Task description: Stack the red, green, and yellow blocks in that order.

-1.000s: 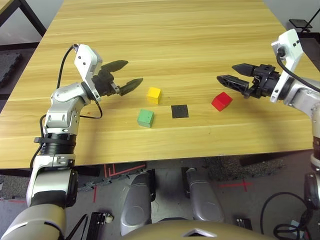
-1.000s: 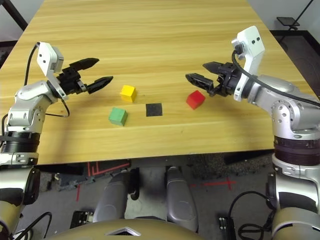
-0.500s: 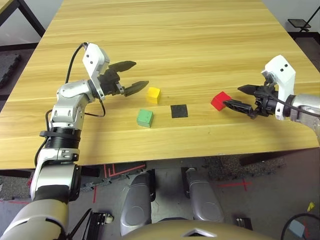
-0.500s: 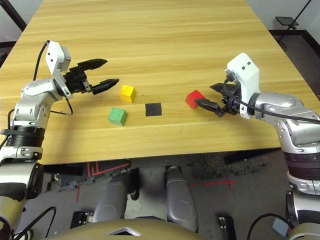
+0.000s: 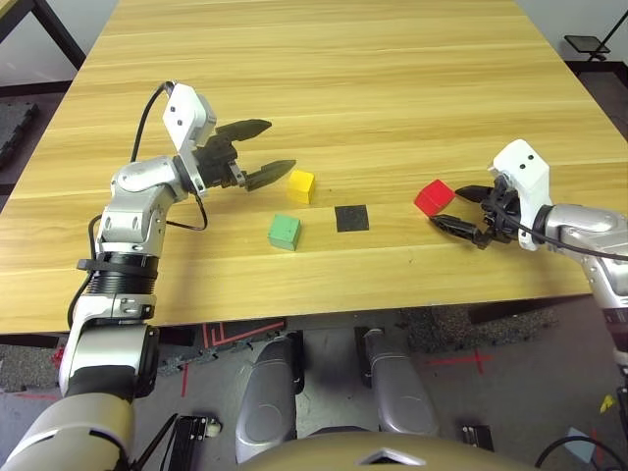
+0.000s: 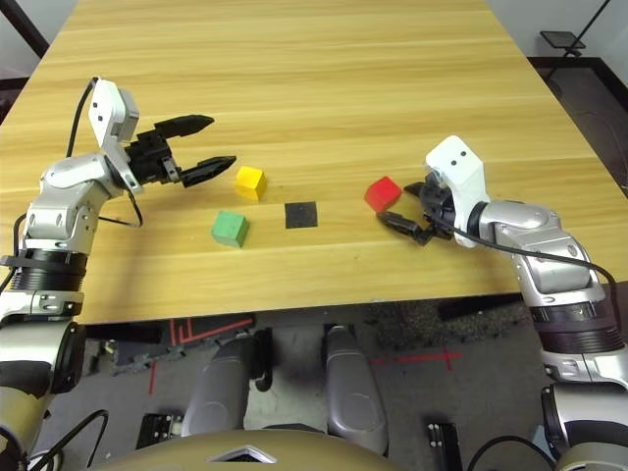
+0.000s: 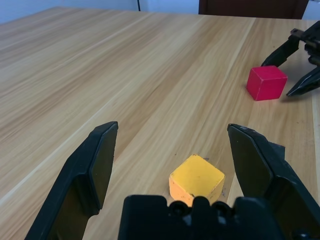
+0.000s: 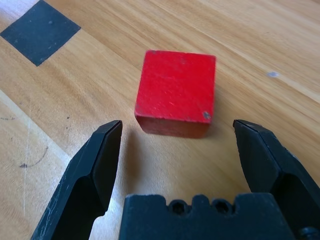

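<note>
Near the desk's [image 5: 324,59] front edge, the right hand [image 5: 461,208] hangs spread just beside the red block [image 5: 434,196], not touching it. The left hand [image 5: 257,151], also spread, faces the yellow block [image 5: 301,184]; the green block [image 5: 285,232] sits nearer the edge.

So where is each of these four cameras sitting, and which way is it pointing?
Left and right eye views: on the head, looking down at the table over both forearms.
Left wrist view: along the open left gripper towards the yellow block.
Right wrist view: along the open right gripper at the red block.
Shared: the red block and black patch also appear from the head.
</note>
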